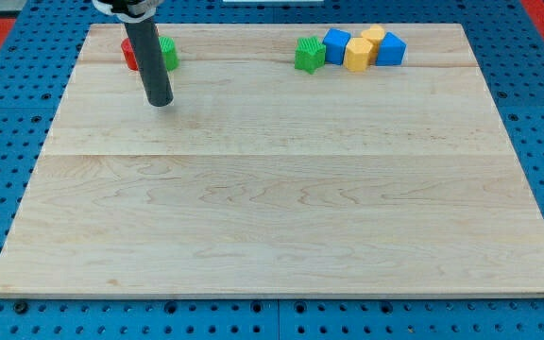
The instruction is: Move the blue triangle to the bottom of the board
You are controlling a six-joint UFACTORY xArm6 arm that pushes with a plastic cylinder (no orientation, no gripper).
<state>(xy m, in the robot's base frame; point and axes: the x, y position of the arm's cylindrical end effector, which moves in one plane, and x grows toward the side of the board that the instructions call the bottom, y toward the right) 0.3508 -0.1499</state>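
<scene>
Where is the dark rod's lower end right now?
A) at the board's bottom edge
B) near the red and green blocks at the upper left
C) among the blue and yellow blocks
B: my tip rests just below the red block and the green block at the view's top left.

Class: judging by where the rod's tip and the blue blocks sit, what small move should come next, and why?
Probably slide my tip toward the view's right, since the blue blocks cluster at the view's top right, far from it, untouched; which one is the triangle is unclear.
</scene>
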